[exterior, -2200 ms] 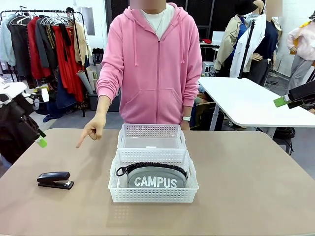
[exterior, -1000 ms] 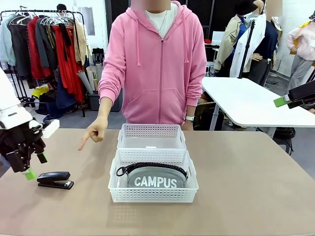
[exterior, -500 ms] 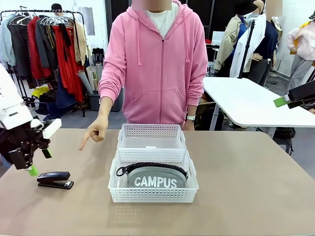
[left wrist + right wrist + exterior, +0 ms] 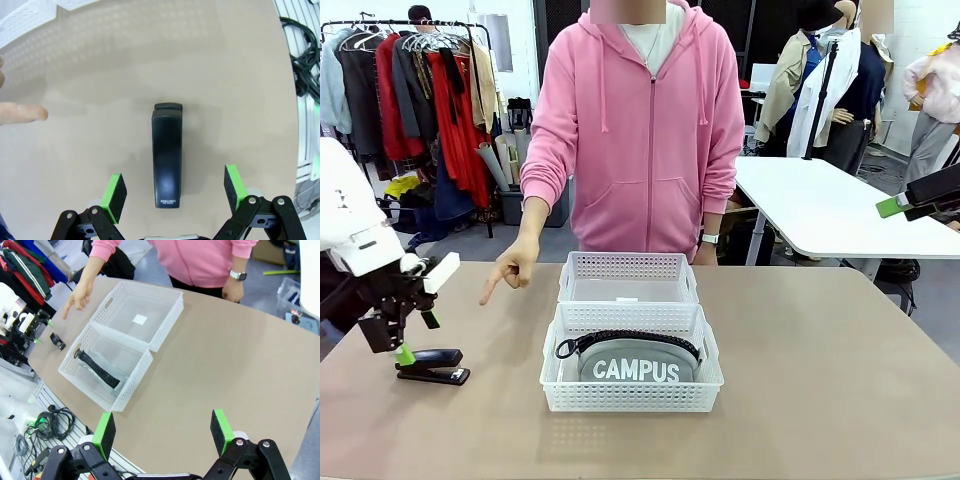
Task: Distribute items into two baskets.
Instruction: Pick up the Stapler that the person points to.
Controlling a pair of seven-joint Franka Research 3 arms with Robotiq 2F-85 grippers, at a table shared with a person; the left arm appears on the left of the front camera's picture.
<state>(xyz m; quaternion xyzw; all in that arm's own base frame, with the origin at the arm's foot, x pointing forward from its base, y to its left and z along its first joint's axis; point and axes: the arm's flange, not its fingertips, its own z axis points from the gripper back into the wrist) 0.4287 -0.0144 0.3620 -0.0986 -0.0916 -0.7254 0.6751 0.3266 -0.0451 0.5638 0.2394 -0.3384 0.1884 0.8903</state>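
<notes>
A small black stapler (image 4: 432, 366) lies on the tan table at the left. My left gripper (image 4: 417, 337) hangs open just above it. In the left wrist view the stapler (image 4: 167, 155) lies lengthwise between the green pads (image 4: 115, 194), untouched by either. Two white lattice baskets sit end to end at the table's middle. The near basket (image 4: 630, 398) holds the grey CAMPUS pouch (image 4: 632, 364); the far basket (image 4: 628, 265) has nothing in it. My right gripper (image 4: 162, 432) is open and high over the table's right side, with both baskets (image 4: 131, 385) off to its left.
The person in a pink hoodie stands at the far edge, one hand (image 4: 508, 270) pointing down at the table's left part; a fingertip (image 4: 22, 113) shows near the stapler. A white table (image 4: 820, 205) stands behind on the right. Cables (image 4: 305, 55) lie past the table's edge.
My left gripper has come down and to the right, and now straddles the stapler from above. The right arm, the baskets and the pouch have not moved.
</notes>
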